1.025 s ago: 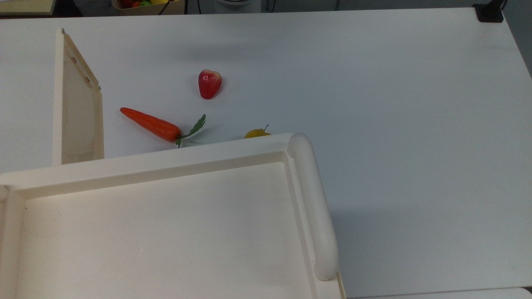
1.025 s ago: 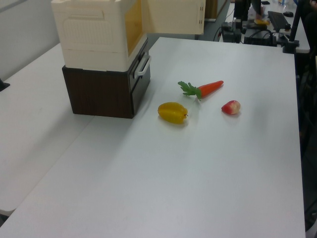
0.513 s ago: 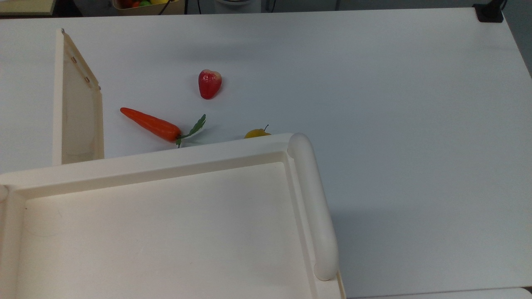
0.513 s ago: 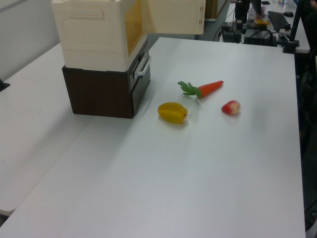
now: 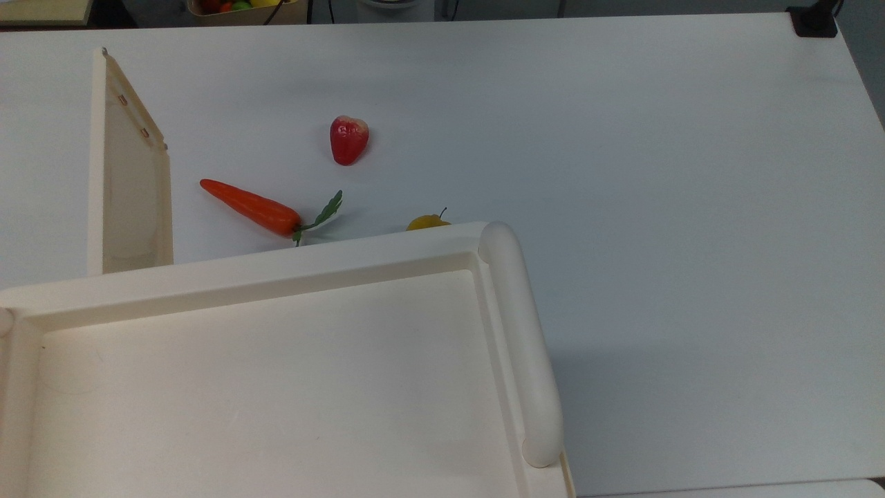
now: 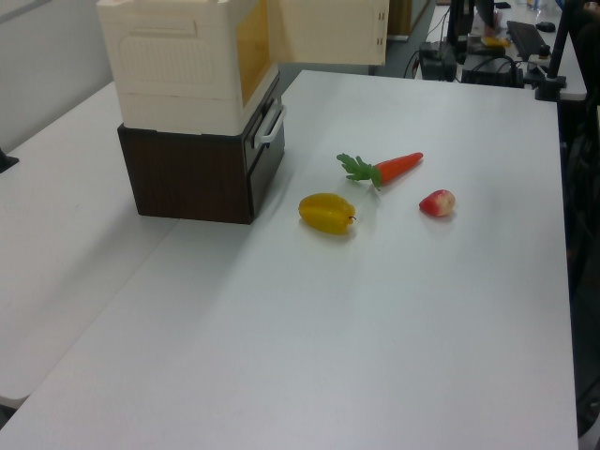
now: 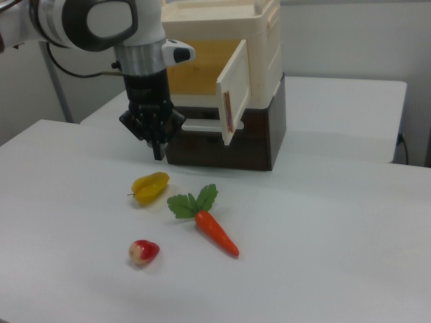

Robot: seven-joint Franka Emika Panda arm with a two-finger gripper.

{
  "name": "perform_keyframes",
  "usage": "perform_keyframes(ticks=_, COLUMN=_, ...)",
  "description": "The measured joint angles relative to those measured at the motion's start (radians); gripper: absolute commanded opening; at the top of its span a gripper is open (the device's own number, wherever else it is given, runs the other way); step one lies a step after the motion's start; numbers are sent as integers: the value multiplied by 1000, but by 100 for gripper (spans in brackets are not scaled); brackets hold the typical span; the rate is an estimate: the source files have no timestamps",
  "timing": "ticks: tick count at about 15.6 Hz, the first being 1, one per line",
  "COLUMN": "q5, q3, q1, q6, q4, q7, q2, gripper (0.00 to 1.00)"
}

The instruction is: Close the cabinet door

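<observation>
The cabinet door (image 7: 234, 101) is a flat cream panel with small brownish fittings on its free edge. It stands swung open from the cream cabinet (image 7: 222, 40), roughly at a right angle to the front. The door also shows in the top view (image 5: 131, 187) and in the left view (image 6: 328, 33). My gripper (image 7: 158, 152) hangs pointing down at the right view's left of the door, in front of the cabinet's open front. It is shut with nothing held and does not touch the door.
The cabinet sits on a dark brown base (image 6: 187, 178) with a white handle (image 6: 270, 127). On the white table (image 5: 622, 173) lie a carrot (image 7: 215, 232), a red fruit (image 7: 144, 251) and a yellow fruit (image 7: 150, 186), the last appearing below my gripper in the right view.
</observation>
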Motion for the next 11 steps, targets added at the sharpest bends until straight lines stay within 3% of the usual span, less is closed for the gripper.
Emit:
perform_keyframes(ticks=5, q5=0, q3=0, q1=-14, q6=117, q4=-1, q7=-197, q2=43, gripper=0)
perform_keyframes(ticks=11, q5=0, q3=-2, q1=-112, q6=356, q4=-1, q7=-455, q2=74, gripper=0)
